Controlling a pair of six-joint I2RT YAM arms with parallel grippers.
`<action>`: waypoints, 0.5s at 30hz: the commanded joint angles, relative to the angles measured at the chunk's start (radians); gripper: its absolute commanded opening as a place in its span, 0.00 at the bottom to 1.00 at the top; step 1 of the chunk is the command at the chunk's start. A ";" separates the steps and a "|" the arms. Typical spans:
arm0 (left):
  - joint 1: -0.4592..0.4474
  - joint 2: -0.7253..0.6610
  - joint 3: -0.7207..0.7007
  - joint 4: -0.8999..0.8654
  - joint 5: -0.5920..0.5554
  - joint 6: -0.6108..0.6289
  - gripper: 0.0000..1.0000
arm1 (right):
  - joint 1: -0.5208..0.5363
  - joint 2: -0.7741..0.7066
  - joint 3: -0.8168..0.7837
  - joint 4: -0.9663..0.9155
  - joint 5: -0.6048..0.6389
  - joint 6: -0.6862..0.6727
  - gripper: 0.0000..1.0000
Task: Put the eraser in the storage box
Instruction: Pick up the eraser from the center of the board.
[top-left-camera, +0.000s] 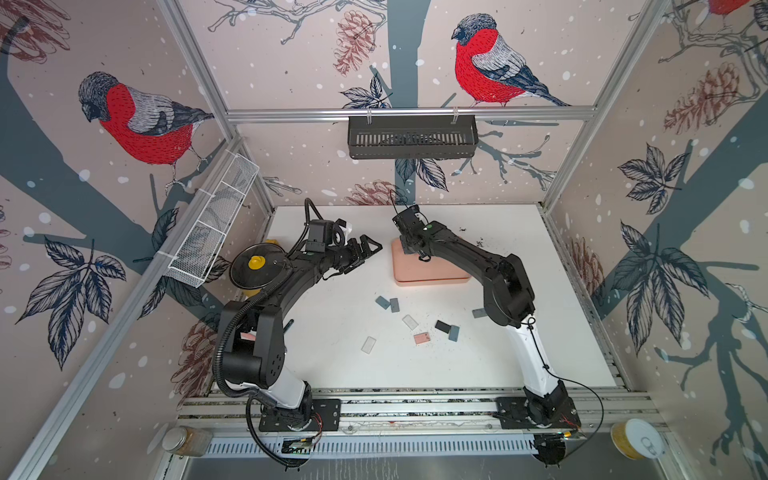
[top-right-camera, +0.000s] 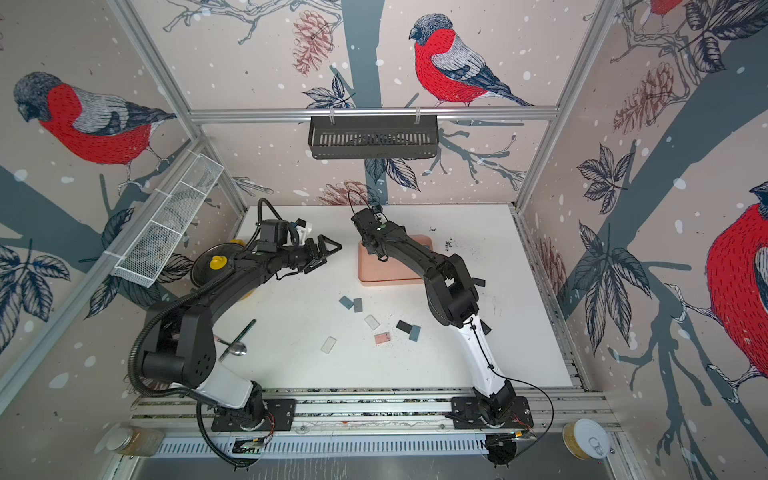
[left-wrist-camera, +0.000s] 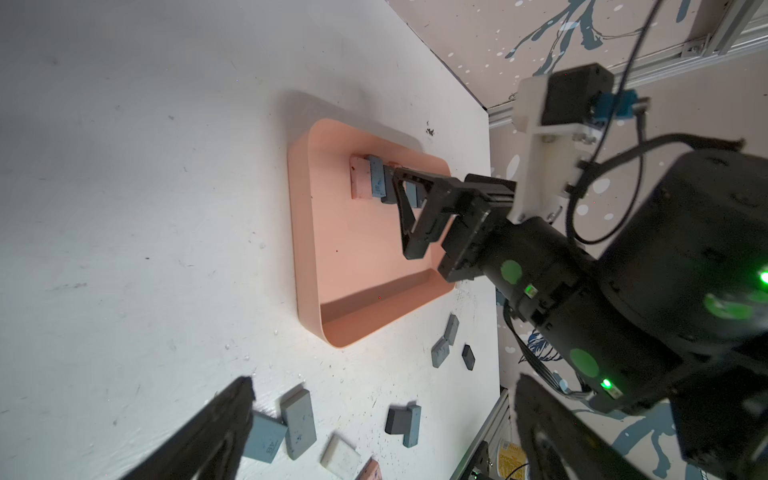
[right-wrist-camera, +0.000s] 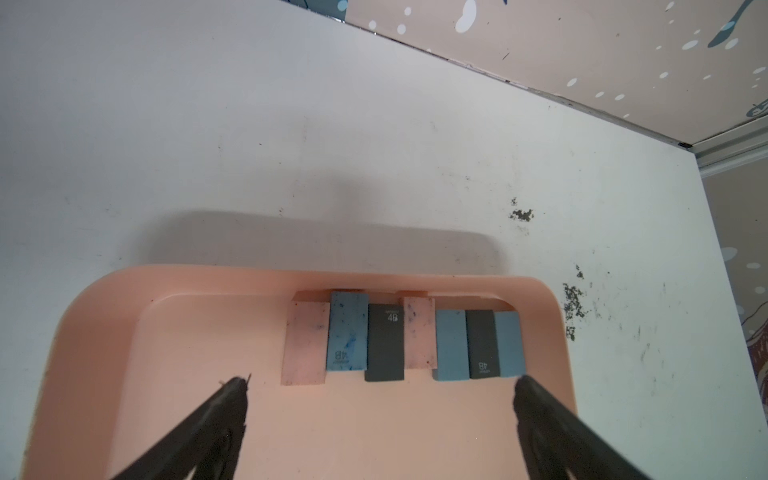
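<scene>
reaching over the storage box, the right gripper hangs wide and empty; the left gripper hovers wide nearby.

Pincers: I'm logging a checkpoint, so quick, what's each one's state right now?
Left pincer: open, holding nothing.
Right pincer: open, holding nothing, over the storage box.

The white table carries the salmon storage box, loose erasers nearby, and dark crumbs.
</scene>
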 joint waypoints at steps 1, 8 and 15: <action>-0.001 -0.003 0.025 -0.073 -0.068 0.062 0.97 | 0.005 -0.091 -0.098 0.073 -0.043 0.003 0.99; -0.019 -0.038 0.016 -0.212 -0.174 0.126 0.97 | 0.001 -0.331 -0.403 0.200 -0.123 -0.010 0.99; -0.133 -0.084 -0.003 -0.377 -0.369 0.190 0.97 | 0.001 -0.524 -0.634 0.293 -0.237 -0.034 0.99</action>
